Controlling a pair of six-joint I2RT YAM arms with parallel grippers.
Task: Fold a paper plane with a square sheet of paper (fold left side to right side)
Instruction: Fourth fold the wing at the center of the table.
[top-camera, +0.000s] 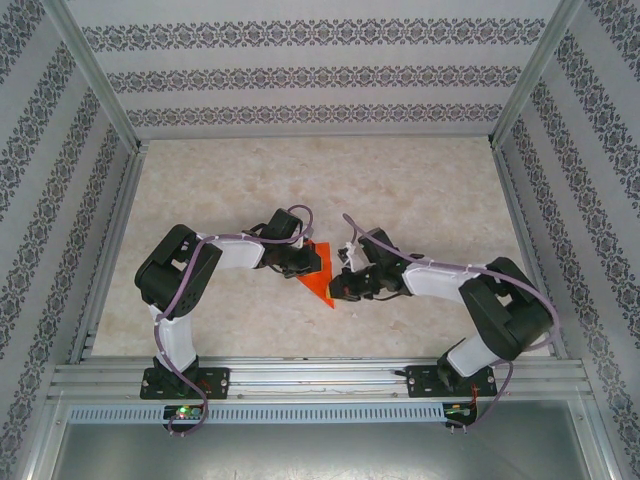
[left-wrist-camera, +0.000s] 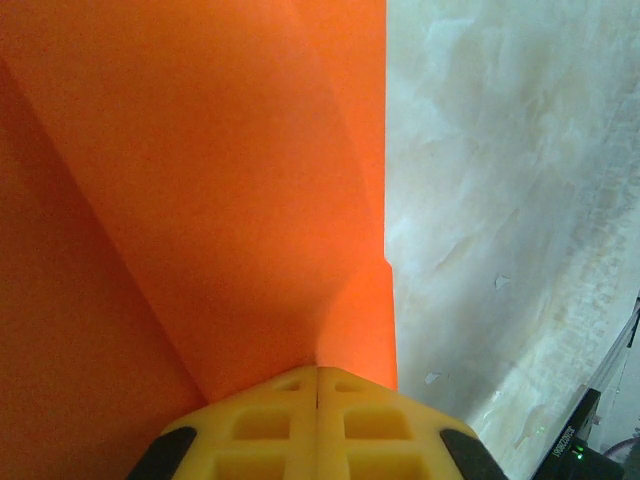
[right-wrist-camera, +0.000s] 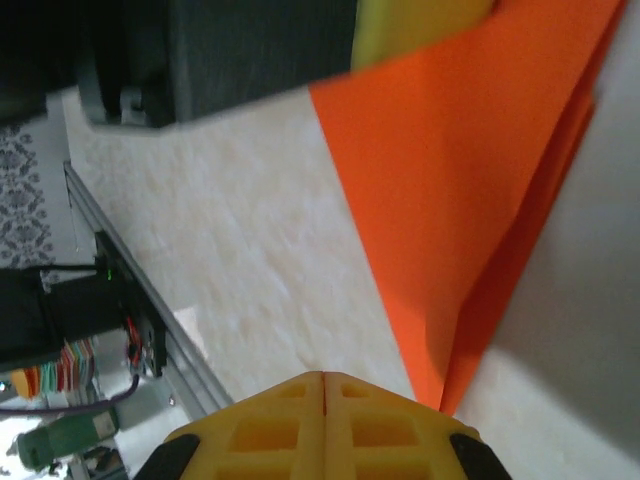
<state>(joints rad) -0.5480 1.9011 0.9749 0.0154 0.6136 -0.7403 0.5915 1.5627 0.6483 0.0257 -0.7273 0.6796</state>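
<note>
Orange-red and sharply pointed, the paper plane (top-camera: 320, 281) lies on the beige marbled table (top-camera: 420, 190) in the top external view. It sits between the two arms, its point toward the near edge. The left gripper (top-camera: 306, 262) reaches over its left edge and the right gripper (top-camera: 343, 286) is just beside its right edge.

In the left wrist view, the left gripper (left-wrist-camera: 318, 374) has its yellow jaws pressed together, seam to seam. Their tips are against the paper plane (left-wrist-camera: 220, 200), where a crease runs straight to the seam. Whether a layer is pinched between them cannot be told. The paper's straight right edge borders the bare table (left-wrist-camera: 500, 200).

In the right wrist view, the right gripper (right-wrist-camera: 323, 382) is likewise fully closed, with nothing visible between the jaws. The paper plane (right-wrist-camera: 470, 180) tapers to its point just right of the fingertips, its layers slightly parted. The table (right-wrist-camera: 230, 250) shows to the left.
</note>
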